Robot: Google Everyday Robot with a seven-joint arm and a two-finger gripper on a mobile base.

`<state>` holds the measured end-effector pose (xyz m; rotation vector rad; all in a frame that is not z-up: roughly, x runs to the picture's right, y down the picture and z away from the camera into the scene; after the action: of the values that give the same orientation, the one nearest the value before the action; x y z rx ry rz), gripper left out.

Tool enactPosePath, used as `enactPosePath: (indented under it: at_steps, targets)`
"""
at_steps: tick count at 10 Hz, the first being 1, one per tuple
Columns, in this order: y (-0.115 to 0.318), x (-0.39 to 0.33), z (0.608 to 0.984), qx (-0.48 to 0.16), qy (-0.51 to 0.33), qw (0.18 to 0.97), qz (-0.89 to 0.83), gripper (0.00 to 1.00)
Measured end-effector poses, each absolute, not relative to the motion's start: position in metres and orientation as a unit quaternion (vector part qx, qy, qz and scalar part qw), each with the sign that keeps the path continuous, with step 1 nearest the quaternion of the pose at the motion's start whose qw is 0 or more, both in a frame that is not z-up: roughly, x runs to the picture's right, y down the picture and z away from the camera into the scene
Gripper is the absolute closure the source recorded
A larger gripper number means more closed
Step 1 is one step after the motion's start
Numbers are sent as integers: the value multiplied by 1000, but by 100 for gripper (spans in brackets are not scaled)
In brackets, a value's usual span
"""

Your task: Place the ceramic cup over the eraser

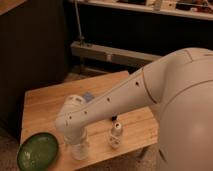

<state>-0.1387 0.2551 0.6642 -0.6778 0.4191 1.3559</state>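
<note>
The ceramic cup (80,151) stands near the table's front edge, a small white tapered cup partly covered by my arm. My gripper (78,144) is down right at the cup, under the bulky white wrist, and is open; whether it touches the cup I cannot tell. Of the eraser (114,118) only a small dark sliver shows, just below the forearm that crosses the table. Cup and eraser stand apart, the eraser to the right and further back.
A white-and-silver bottle-like figure (115,135) stands right of the cup, close to the eraser. A green bowl (37,151) sits at the front left corner. A blue-grey pad (89,96) peeks out behind the arm. The wooden table (45,107) ends just in front of the cup.
</note>
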Motion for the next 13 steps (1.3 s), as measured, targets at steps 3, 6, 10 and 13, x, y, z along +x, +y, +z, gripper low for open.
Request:
enactPosePath:
  at_steps: [3,6,10,13]
  targets:
    - [249,-139,674,-295,174,714,611,35]
    - [244,-146,686,-291,171,718,609,35]
    - [249,-151,701,-303,186,714,603,67]
    - [247,-139,701,-316,194,701,609,96]
